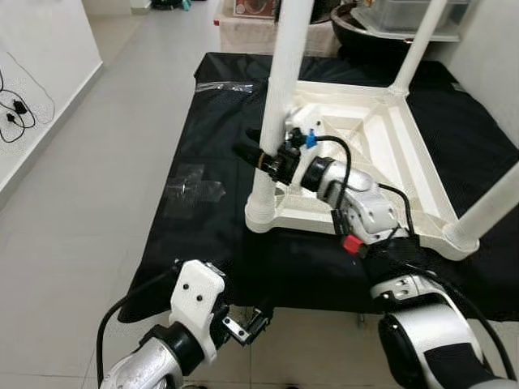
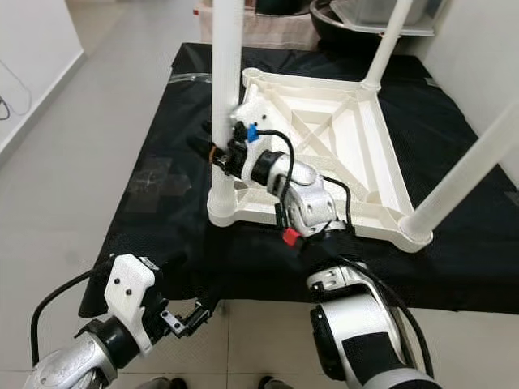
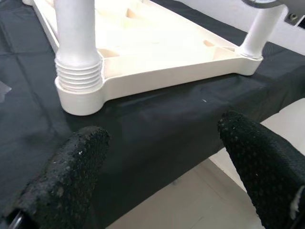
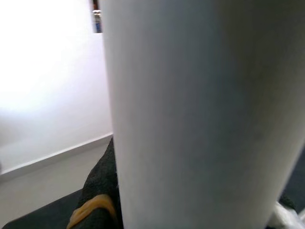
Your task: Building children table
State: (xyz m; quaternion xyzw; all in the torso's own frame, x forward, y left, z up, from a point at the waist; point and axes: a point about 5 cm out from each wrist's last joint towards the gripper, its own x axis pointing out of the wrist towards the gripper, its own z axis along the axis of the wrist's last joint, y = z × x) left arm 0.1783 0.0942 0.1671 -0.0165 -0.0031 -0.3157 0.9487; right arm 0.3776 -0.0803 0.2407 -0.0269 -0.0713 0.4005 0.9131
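While my right gripper (image 1: pixel 258 154) sits against the near left leg (image 1: pixel 280 89), that leg blocks most of its fingers from me, so I can only say they seem to be closed around it. From the right wrist camera the leg (image 4: pixel 200 114) is a pale blur, with one dark finger (image 4: pixel 97 198) beside it. The table top (image 1: pixel 381 138) lies upside down on the black cloth (image 1: pixel 203 235), underside ribs facing up. Its legs stand upward, and all but the near right one are cut off by the top of the picture. The far right leg (image 1: pixel 422 44) leans slightly, and the near right leg (image 1: pixel 486 207) runs out of view at the right edge. The held leg enters a ribbed collar (image 3: pixel 78 76) at the near left corner. My left gripper (image 1: pixel 243 324) hangs low at the near edge of the cloth, fingers (image 3: pixel 71 171) spread wide, holding nothing. Strips of clear tape are stuck on the cloth to the left of the table.
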